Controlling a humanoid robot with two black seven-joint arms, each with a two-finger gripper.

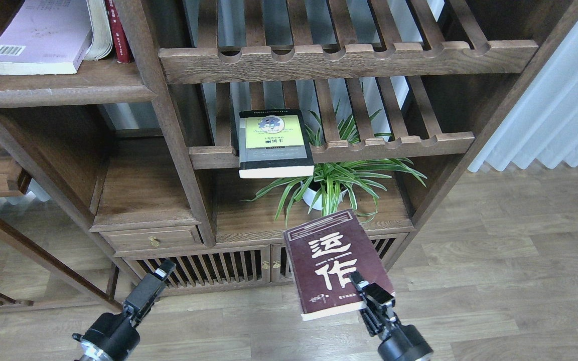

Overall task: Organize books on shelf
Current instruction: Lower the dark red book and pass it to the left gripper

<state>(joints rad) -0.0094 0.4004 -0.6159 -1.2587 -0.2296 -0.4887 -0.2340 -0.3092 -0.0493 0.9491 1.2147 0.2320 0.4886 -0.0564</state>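
Observation:
My right gripper [369, 297] is shut on the lower right corner of the maroon book [333, 261] with white Chinese characters and holds it in the air in front of the cabinet doors. The black-grey book with the yellow-green panel [274, 143] lies on the lower slatted rack, overhanging its front rail. The pale lavender book [38, 36] lies flat on the solid shelf [63, 89] at top left, with a cream book and a red spine beside it. My left gripper [156, 280] is low at the left, empty; its fingers cannot be told apart.
A potted spider plant [326, 188] stands on the cabinet top under the lower rack. A second slatted rack [349, 60] runs above. A drawer unit [148, 238] and slatted cabinet doors [208, 268] are below. White curtains [555, 115] hang at right.

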